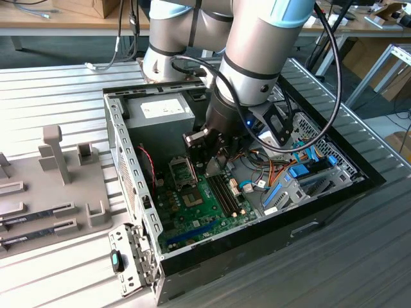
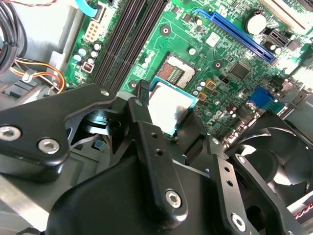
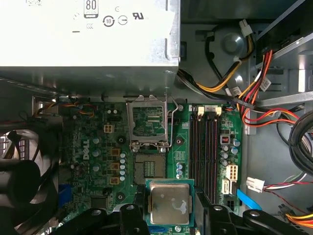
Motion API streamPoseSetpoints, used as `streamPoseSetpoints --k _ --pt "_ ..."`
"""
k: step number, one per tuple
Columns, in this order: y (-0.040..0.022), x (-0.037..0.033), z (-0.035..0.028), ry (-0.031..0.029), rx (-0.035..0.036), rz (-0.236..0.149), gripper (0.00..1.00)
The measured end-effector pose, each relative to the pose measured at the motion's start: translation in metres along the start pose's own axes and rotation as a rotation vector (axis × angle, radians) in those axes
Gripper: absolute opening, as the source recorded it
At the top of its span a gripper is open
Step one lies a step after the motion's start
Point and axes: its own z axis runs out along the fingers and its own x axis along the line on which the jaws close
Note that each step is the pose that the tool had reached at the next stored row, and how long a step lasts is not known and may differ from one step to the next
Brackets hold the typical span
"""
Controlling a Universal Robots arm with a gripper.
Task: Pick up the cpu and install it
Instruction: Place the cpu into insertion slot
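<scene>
Fingers [image 2: 146,129] clenched on the cpu [image 3: 169,203], held flat between them over the board [image 3: 93,147], open socket [image 3: 149,169] just beyond the tips; risk judged: a tilted or off-square descent could bend socket pins or leave the chip unseated.

power supply [image 1: 164,110]: 12 o'clock of socket [image 1: 191,197], exterior view
memory slots [image 1: 225,192]: 3 o'clock of socket
cpu [image 3: 168,199]: in gripper [image 3: 169,215], over motherboard [image 3: 93,147]

A silver cpu [image 3: 169,202] with a green rim shows against the black end effector [image 3: 169,218]; the motherboard [image 3: 93,142] is green with a blue slot [image 2: 234,34], the power supply [image 3: 88,44] pale grey, the cables [image 3: 269,115] red, orange and yellow, the desk [image 1: 64,90] ribbed silver.
</scene>
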Motion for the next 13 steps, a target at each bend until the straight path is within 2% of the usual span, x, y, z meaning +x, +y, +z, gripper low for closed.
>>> streamPoseSetpoints --k 3,8,11,13 --pt "0.0001 0.0042 0.0025 -0.0001 -0.0003 0.0 0.47" --pt "-0.0007 0.0054 0.0082 -0.0001 -0.0001 0.0 0.47" --pt "-0.0006 0.0053 0.0164 0.0 -0.0001 0.0 0.47" --pt "-0.0005 0.0055 0.0197 0.0 0.0006 0.0 0.47"
